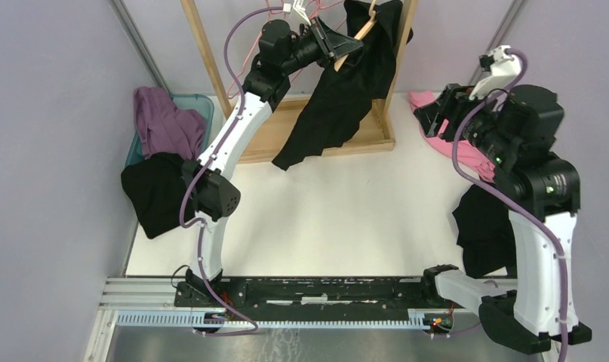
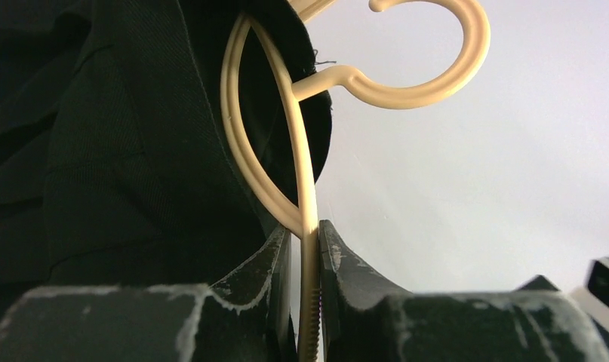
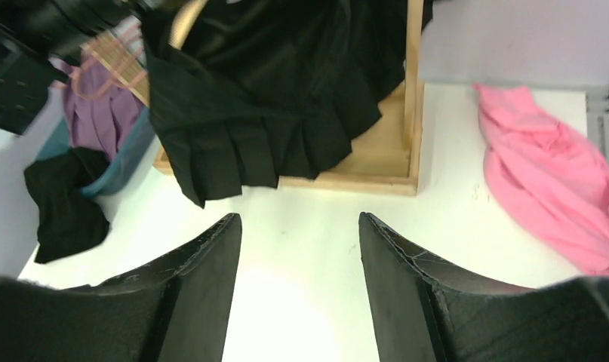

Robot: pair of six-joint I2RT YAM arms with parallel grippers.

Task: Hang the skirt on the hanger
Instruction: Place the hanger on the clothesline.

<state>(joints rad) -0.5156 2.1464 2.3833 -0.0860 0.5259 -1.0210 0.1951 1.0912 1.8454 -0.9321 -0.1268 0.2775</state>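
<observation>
Skirt (image 3: 263, 113) draped on hanger (image 2: 282, 98), left pincer (image 2: 305, 231) gripping

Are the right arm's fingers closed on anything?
No, the right fingers stand apart, with only bare white table showing between them.

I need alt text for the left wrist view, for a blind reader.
The left gripper is shut on the beige hanger, whose round hook curls at the top. The black skirt fills the left side.
</observation>
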